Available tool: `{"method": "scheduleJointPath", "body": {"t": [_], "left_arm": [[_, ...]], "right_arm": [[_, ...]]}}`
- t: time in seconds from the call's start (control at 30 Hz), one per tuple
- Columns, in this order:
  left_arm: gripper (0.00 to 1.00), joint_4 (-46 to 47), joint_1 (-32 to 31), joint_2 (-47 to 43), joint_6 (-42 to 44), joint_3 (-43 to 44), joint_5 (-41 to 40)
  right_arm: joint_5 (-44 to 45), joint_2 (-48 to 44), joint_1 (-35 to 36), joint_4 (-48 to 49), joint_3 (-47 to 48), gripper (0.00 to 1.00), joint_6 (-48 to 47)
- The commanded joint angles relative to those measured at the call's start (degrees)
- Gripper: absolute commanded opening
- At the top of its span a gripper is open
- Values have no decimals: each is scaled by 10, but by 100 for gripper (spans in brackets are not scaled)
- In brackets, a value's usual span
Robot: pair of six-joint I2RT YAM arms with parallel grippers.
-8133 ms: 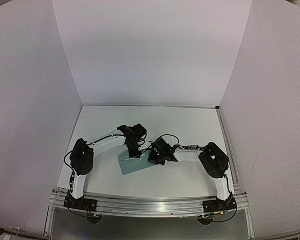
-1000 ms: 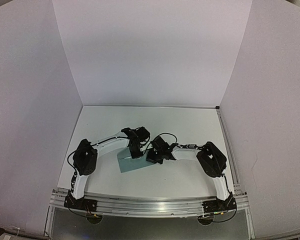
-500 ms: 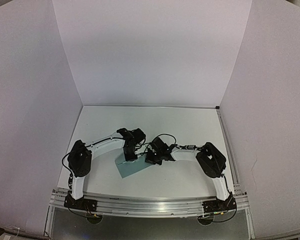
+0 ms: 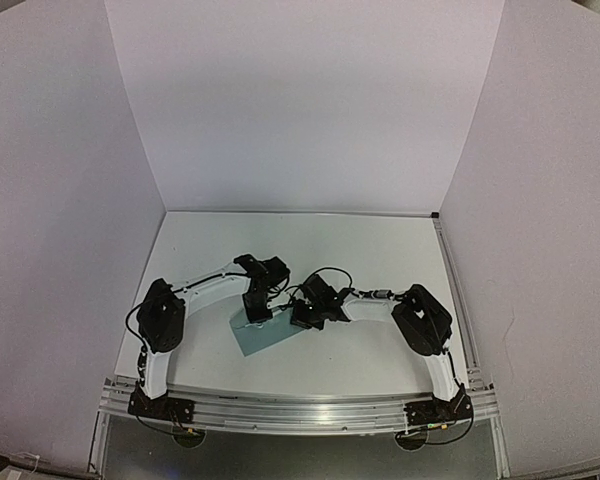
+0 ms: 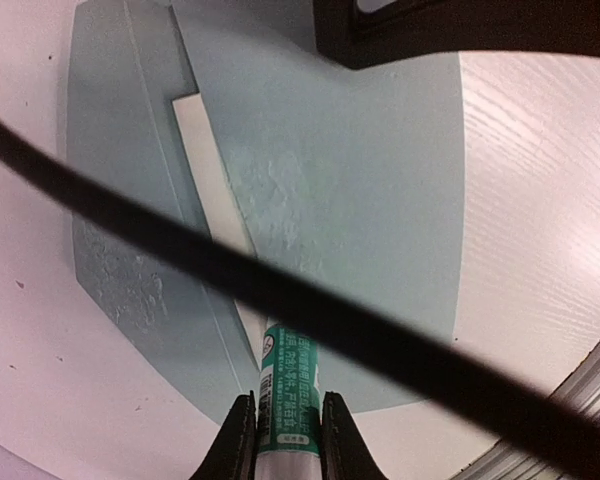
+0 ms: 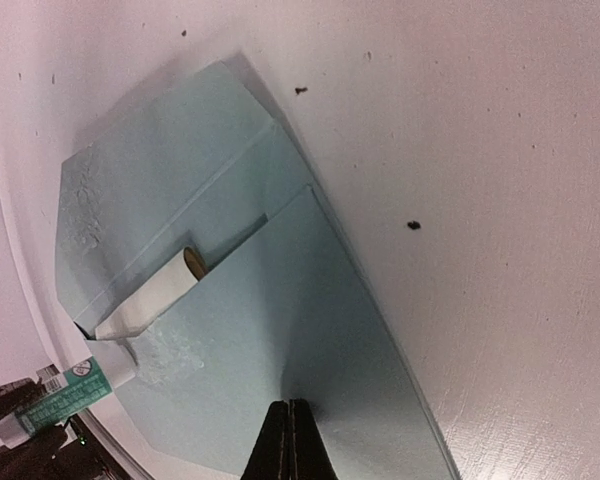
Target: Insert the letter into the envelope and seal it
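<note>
Working on the sealing step, judging by the layout: lying flat on the table [image 4: 380, 250], near the front edge between the two arms, the envelope [image 4: 267, 335] with its flap [image 5: 120, 200] opened out. Showing only a thin pale strip of the letter [image 5: 212, 175] at the mouth, the rest tucked inside the pocket.

Gripping a glue stick [image 5: 288, 400] in the left gripper [image 5: 286, 430], jaws clamped on the tube and its end pointing at the pocket near the flap's fold. Pressing down on the pocket with the right gripper [image 6: 288, 440], jaws clenched tight on nothing, seemingly pinning the paper in place. Glistening rough patches on the flap and pocket, probably glue already spread.

Calling next, most likely, for lifting the stick clear, then folding the flap over the mouth and pressing it down without shifting the envelope or smearing glue onto the letter.

Crossing the left wrist view, a dark cable [image 5: 180, 250], hiding the stick's tip, so not telling whether it touches paper. Hiding the far part of the envelope under both arms in the top view. Not making out the letter's border.
</note>
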Motion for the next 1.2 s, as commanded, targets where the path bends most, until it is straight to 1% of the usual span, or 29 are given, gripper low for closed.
{"method": "scheduleJointPath", "body": {"t": [0.0,0.17,0.3,0.5,0.6,0.77,0.83,1.07,1.17], "left_arm": [[0,23,-12,14,-15,29,15],[0,42,-17,25,-16,7,0],[0,83,-20,29,-22,-4,-3],[0,138,-24,34,-66,14,18],[0,165,-24,34,-86,12,41],[0,198,-23,35,-114,9,54],[0,204,-23,39,-115,12,60],[0,202,-23,55,-85,9,32],[0,184,-22,54,-77,16,26]], "right_arm": [[11,18,0,-36,3,0,-3],[8,22,0,-36,7,0,-5],[7,23,0,-36,10,0,-8],[0,28,0,-36,12,0,-7],[-2,30,0,-36,10,0,-7],[-5,30,0,-36,7,0,-4],[-4,30,0,-36,5,0,-4],[0,23,0,-36,-1,0,-5],[0,21,0,-36,-5,0,-4]]}}
